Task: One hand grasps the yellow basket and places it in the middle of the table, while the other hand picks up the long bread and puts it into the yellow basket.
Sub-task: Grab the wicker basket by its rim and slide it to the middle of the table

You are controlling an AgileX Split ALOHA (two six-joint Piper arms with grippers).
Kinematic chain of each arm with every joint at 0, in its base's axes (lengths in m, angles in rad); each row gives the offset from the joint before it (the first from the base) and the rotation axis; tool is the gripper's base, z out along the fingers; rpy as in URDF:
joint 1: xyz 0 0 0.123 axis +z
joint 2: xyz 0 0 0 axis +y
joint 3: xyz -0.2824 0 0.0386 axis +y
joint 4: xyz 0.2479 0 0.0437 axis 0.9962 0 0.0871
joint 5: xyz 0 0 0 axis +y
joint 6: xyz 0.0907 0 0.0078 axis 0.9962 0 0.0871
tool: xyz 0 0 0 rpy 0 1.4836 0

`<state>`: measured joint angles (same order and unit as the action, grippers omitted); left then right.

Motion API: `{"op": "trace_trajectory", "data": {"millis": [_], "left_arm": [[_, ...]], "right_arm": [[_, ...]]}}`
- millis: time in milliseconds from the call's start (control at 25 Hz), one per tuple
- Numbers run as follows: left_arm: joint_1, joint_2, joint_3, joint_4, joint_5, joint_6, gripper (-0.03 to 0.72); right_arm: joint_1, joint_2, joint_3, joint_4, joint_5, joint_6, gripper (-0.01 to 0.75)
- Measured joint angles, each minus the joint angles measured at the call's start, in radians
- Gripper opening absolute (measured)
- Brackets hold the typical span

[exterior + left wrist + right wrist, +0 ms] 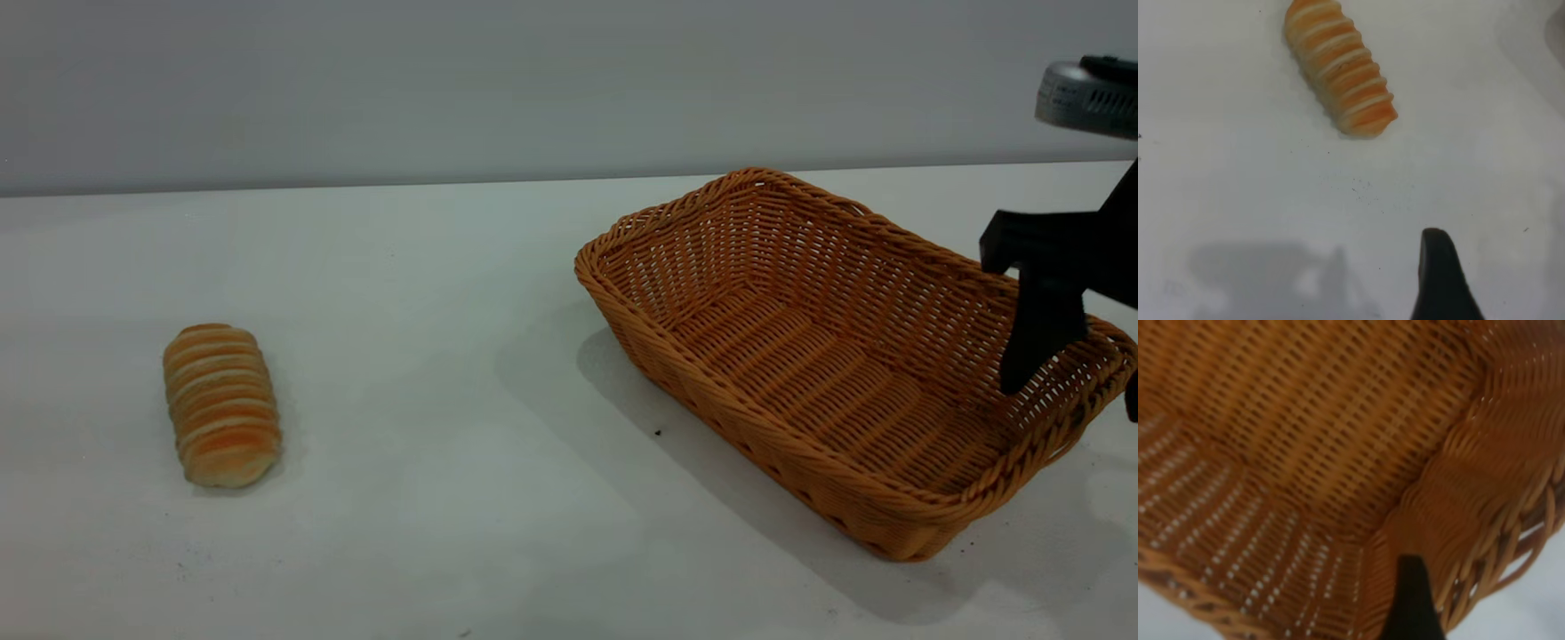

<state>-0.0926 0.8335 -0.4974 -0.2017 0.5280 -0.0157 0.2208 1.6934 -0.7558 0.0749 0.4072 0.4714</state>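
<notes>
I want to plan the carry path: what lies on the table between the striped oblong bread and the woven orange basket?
Only bare white table lies between the striped oblong bread and the woven orange basket, apart from small dark specks, as the exterior view shows.

The long bread [221, 405] lies on the table [427, 498], far to the left. The yellow basket [800, 462] sits on the table at the right, well apart from it. The right gripper [1080, 378] reaches over the basket's right end, one finger inside.
</notes>
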Motion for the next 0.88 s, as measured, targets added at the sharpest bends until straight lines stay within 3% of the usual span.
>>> {"op": "trace_trajectory", "data": {"millis": [400, 680, 880], "left_arm": [[0.0, 0.0, 0.0, 0.0, 0.019, 0.002, 0.503], [0.0, 0.0, 0.0, 0.0, 0.023, 0.002, 0.503], [0.0, 0.0, 0.0, 0.0, 0.023, 0.002, 0.503]], "right_arm": [[-0.068, 0.093, -0.003, -0.026, -0.054, 0.036, 0.586], [-0.076, 0.155, -0.004, 0.087, -0.127, -0.018, 0.586], [-0.076, 0.218, -0.004, 0.159, -0.163, -0.077, 0.517]]}}
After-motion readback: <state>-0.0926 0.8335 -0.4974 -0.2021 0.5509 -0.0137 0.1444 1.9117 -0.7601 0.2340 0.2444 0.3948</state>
